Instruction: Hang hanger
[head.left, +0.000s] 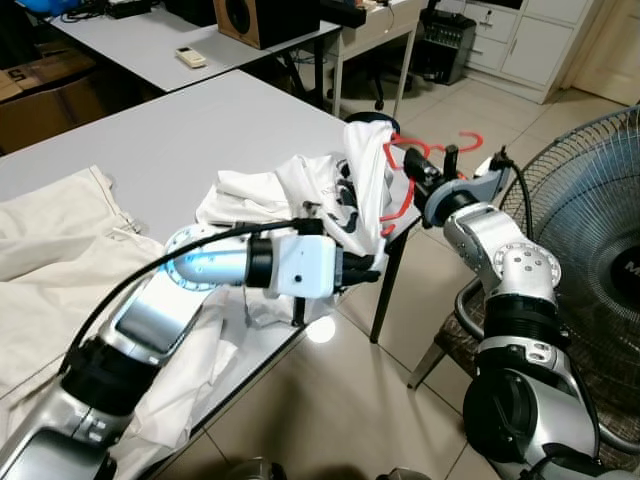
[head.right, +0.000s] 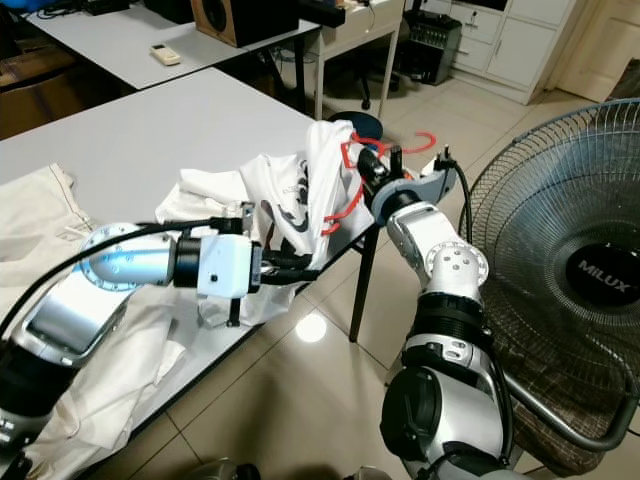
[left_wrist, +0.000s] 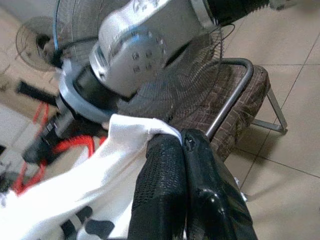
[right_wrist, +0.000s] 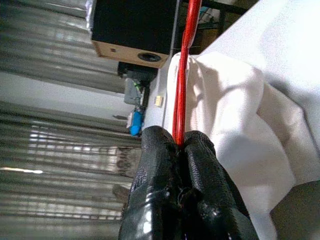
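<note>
Grey table (head.left: 200, 130) (tiled floor (head.left: 340, 400), fan (head.right: 570, 250) alongside)

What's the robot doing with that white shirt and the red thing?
The robot is putting a white shirt onto a red hanger at the corner of the grey table. Its right end effector is shut on the hanger, holding it up inside the shirt. Its left end effector pinches the shirt's cloth from below. Another pale garment lies on the table, and a fan stands nearby.

Round black hub badge (head.right: 600, 272) of the grey wire-caged floor fan (head.right: 560, 200): white lettering "MILUX". White T-shirt's (head.right: 290, 205) black print: apparently lettering, illegible.
</note>
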